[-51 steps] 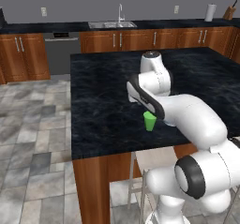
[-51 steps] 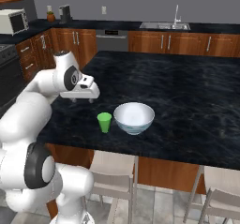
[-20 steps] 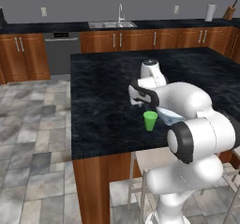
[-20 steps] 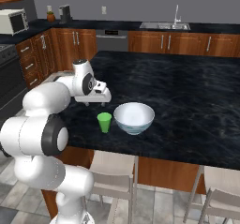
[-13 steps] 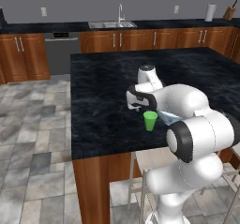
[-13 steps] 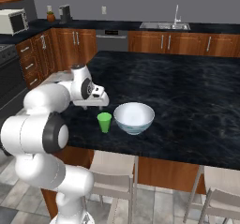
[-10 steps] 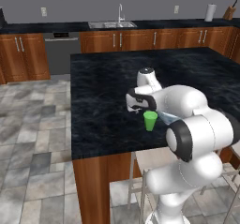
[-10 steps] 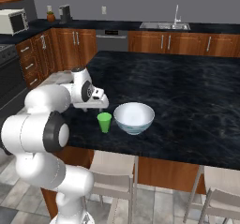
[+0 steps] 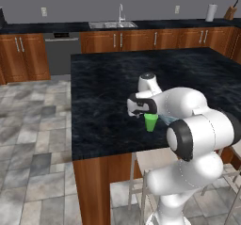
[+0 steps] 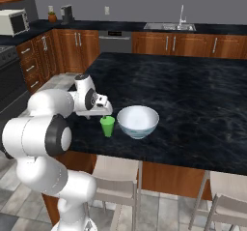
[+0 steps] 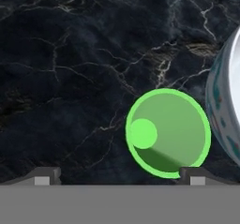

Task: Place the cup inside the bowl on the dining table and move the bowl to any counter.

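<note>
The green cup (image 10: pixel 107 126) stands upright on the black dining table (image 10: pixel 193 90), near its front edge and just left of the pale bowl (image 10: pixel 138 121). My gripper (image 10: pixel 99 115) hovers low beside the cup, a little to its left, jaws open and holding nothing. From the left base view the cup (image 9: pixel 151 122) peeks out below the hand, and my arm covers most of the bowl (image 9: pixel 167 119). Looking down in the hand view, the cup (image 11: pixel 168 133) lies off to the right of the gripper (image 11: pixel 119 175), close to the right fingertip (image 11: pixel 194 174). The bowl (image 11: pixel 225 115) fills the right edge.
A counter (image 9: pixel 47 27) with a sink (image 9: pixel 120 24) runs along the back wall. A microwave (image 10: pixel 12 22) sits on the left counter. Stools (image 10: pixel 118 177) stand under the table's front edge. The table top (image 9: pixel 103 78) stretches wide behind the cup.
The hand has come down and closer to the cup, its jaws staying open. Cup and bowl have not moved.
</note>
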Available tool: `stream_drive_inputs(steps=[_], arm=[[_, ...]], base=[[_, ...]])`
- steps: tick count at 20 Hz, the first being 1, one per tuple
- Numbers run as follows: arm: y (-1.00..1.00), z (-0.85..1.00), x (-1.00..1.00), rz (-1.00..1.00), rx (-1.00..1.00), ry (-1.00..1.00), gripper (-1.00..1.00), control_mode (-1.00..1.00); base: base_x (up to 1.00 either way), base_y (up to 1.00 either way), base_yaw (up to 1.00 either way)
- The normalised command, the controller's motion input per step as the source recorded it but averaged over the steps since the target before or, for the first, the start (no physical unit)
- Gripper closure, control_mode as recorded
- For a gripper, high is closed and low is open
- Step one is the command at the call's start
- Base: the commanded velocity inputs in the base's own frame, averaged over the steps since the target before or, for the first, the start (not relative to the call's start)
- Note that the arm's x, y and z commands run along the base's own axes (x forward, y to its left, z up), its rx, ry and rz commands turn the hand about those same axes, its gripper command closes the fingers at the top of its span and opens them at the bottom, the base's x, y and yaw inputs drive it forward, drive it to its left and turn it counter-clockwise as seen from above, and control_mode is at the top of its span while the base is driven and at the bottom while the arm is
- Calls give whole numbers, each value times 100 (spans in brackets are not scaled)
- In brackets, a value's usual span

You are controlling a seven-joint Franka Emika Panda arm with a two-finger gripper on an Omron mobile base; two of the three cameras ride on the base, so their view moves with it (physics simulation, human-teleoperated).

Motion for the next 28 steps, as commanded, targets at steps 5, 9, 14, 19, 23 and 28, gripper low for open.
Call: stream_drive_inputs(steps=[5, 9, 14, 19, 23, 28], arm=[[-24, 0, 0, 5, 0, 0, -100, -100], [-24, 0, 0, 4, 0, 0, -100, -100], [-2, 0, 9, 1, 0, 0, -100, -100], [1, -2, 17, 0, 0, 0, -100, -100], [5, -6, 6, 0, 0, 0, -100, -100], [20, -16, 3, 0, 0, 0, -100, -100]], base=[[0, 0, 0], [0, 0, 0], [0, 0, 0], [0, 0, 0], [0, 0, 0], [0, 0, 0]])
